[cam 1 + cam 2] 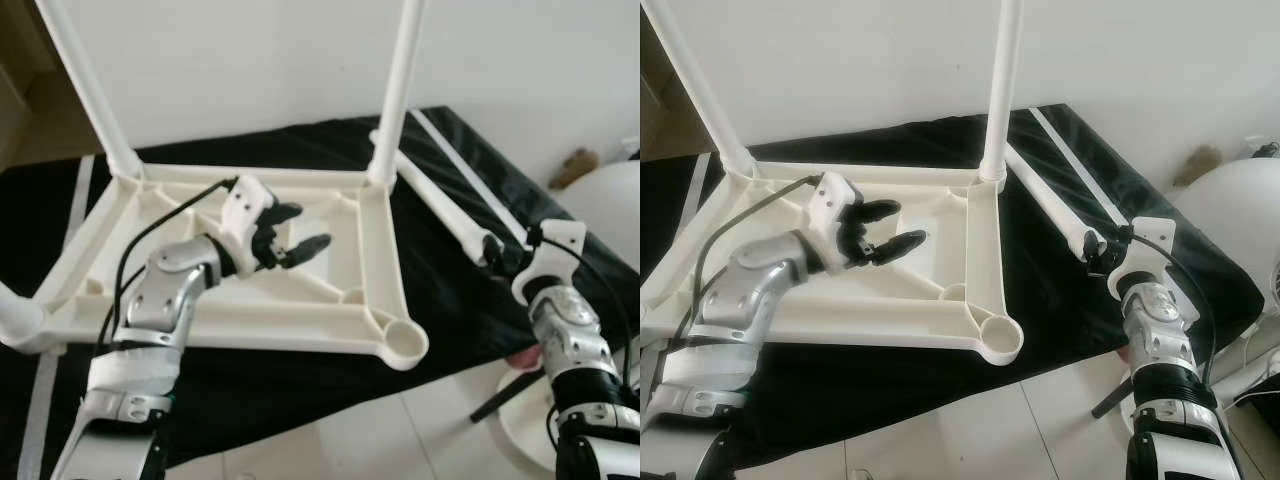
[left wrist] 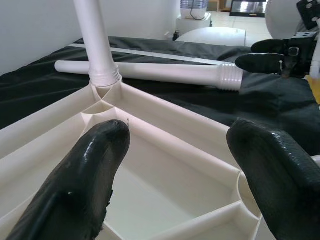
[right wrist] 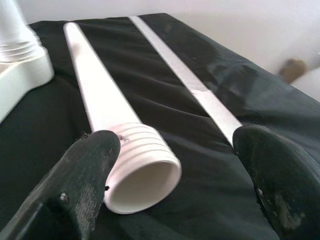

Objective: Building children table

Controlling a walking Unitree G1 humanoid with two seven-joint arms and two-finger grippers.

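- Right now the loose white table leg [image 3: 107, 122] lies flat on the black cloth [image 1: 450, 290]; its ridged open end points near, its thin end far.
- Upside down, the white table top [image 1: 375, 270] lies left of it, with legs standing up.
- Right gripper [image 3: 175, 175] is spread around the ridged end.
- Left gripper [image 1: 300, 232] is spread over the top.
- No writing shows.

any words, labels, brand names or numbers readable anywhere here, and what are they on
None can be read. The white table frame, the loose table leg, the black cloth and both arms are plain, with no print or stickers showing. The left pincer and right pincer carry no markings either.
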